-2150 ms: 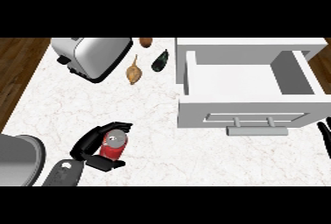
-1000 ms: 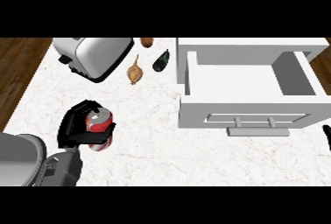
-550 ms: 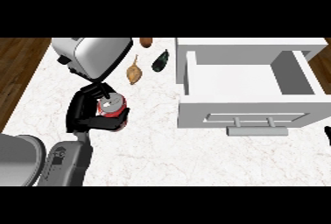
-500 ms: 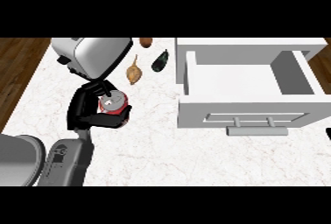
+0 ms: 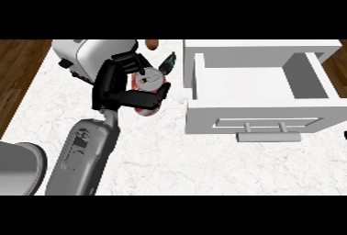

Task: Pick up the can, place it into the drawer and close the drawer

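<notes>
Can: the red can [image 5: 148, 87] is lifted off the counter, left of the open drawer [image 5: 261, 87] and not yet over it.
Left hand: the left hand [image 5: 119, 87] is curled round the can.
Right hand: just a fingertip in sight, at the right edge.
Done: pickup.
Left: carry across, set inside, push the drawer by its handle [image 5: 268, 136].
Nearby: toaster [image 5: 92, 55] behind the hand.

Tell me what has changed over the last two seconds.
The left hand, curled round the can throughout, has carried it from the counter's near left up and rightward, towards the open drawer. It now hangs beside the toaster, short of the drawer. Drawer and toaster stayed put.
</notes>
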Robot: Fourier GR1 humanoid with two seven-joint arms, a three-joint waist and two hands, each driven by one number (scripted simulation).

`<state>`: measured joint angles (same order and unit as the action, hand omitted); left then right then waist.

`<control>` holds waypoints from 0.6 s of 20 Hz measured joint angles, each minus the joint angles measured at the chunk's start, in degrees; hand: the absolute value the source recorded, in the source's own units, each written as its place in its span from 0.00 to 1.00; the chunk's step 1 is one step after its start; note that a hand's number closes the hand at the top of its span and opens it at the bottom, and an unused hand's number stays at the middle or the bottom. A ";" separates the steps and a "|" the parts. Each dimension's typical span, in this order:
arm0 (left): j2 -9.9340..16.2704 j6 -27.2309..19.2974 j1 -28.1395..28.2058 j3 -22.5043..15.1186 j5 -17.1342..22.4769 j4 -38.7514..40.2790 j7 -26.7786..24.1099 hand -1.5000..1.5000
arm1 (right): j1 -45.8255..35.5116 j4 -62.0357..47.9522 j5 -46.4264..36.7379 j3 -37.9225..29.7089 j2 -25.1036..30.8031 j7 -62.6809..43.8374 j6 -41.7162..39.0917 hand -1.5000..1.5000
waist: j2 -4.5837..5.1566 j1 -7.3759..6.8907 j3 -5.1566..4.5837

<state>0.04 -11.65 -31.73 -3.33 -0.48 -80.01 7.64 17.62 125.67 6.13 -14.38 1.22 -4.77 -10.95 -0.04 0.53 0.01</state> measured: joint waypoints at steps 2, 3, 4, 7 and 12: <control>-0.01 -1.73 -3.42 -1.18 -0.49 0.44 2.33 1.00 | 0.50 0.81 0.24 -0.14 -0.02 -0.42 -0.05 0.00 | 0.00 0.08 0.01; -0.02 -2.76 -4.65 -2.14 -0.35 1.00 2.55 1.00 | 0.45 0.97 1.05 -0.97 0.44 -0.73 -0.33 0.00 | 0.00 0.13 0.01; -0.02 -3.57 -6.47 -2.72 -0.52 0.88 4.07 1.00 | 0.09 0.47 1.26 -1.40 0.70 -0.70 -0.45 0.00 | -0.01 0.12 0.00; -0.03 -7.40 -12.66 -4.84 -0.54 3.54 6.48 1.00 | 1.14 0.45 1.29 -1.36 0.12 0.57 -1.28 0.00 | 0.02 0.39 0.01; -0.04 -11.61 -22.19 -6.43 1.21 10.02 8.00 1.00 | -0.21 0.62 2.01 -2.29 0.58 -0.54 -1.17 0.00 | 0.10 0.59 0.02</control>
<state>0.00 -23.26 -53.91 -9.76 0.73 -69.99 15.64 17.40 126.29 8.14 -16.68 1.79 -5.31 -12.13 0.06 1.11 0.03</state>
